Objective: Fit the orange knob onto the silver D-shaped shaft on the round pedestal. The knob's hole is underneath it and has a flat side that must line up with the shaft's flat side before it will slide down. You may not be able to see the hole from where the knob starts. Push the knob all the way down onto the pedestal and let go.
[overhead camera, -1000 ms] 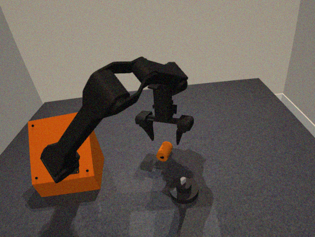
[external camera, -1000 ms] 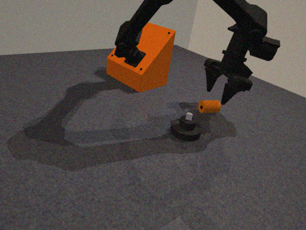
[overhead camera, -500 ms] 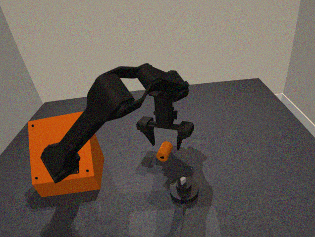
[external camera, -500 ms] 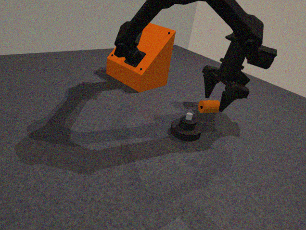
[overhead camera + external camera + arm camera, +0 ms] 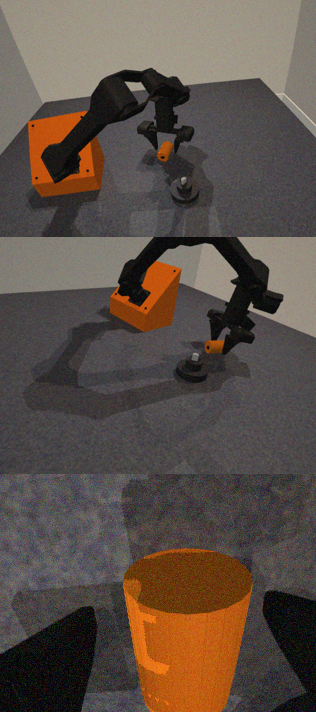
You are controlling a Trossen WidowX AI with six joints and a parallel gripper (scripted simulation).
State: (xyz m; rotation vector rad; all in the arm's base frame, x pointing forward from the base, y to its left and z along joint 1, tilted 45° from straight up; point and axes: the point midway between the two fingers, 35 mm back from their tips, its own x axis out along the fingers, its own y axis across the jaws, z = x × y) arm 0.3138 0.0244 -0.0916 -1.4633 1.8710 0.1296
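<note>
The landmark here is the round, dark, two-tiered pedestal [image 5: 176, 195] [image 5: 191, 377], which stands upright on the dark grey, speckled table [image 5: 245, 152] [image 5: 102, 441] [image 5: 45, 534], a broad disc below and a narrower drum above; from the middle of its top rises the short silver D-shaped shaft [image 5: 183, 180] [image 5: 195, 356], bare, with no knob on it; near the pedestal, on the side away from the top view's camera, the orange cylindrical knob [image 5: 165, 150] [image 5: 214, 346] [image 5: 187, 659] lies on its side on the table, apart from the pedestal, and the end with its small dark hole faces roughly toward the pedestal's side of the table rather than down; above the knob the black two-fingered tool [image 5: 166, 150] [image 5: 217, 346] [image 5: 181, 609] of the black jointed arm [image 5: 112, 99] [image 5: 245, 265] points downward, its fingers standing apart on either side of the knob, released, and in the wrist view a gap shows between the knob and each finger, so nothing is grasped; well apart from the pedestal, to its left in the top view, the orange wedge-shaped block [image 5: 48, 135] [image 5: 160, 285] with a sloping top and small dark dots near its corners carries the foot of the arm
</note>
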